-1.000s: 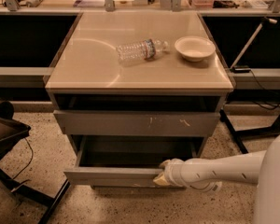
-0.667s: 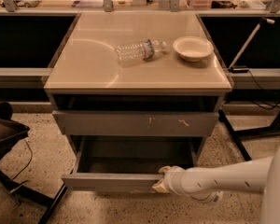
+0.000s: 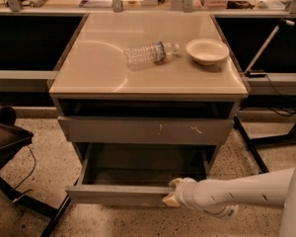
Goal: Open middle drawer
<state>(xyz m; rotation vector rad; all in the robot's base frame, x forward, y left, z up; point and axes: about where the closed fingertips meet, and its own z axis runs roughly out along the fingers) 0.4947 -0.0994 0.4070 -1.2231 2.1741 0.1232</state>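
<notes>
The middle drawer (image 3: 113, 194) is a plain grey handleless drawer, pulled well out from the cabinet, with its shallow grey tray (image 3: 138, 169) showing empty inside. My gripper (image 3: 170, 194) is at the right part of the drawer's front edge, at the end of my white arm (image 3: 237, 194), which reaches in from the right. The gripper touches the top of the drawer front. Above it the wider grey front with white scratch marks (image 3: 145, 131) is closed.
On the beige cabinet top (image 3: 98, 68) lie a clear plastic bottle (image 3: 150, 53) on its side and a white bowl (image 3: 207, 51). A dark chair (image 3: 5, 137) stands at the left. A black stand leg (image 3: 259, 157) is on the right floor.
The middle drawer has slid further out toward the camera, and my gripper has moved with its front edge, toward the camera and slightly left.
</notes>
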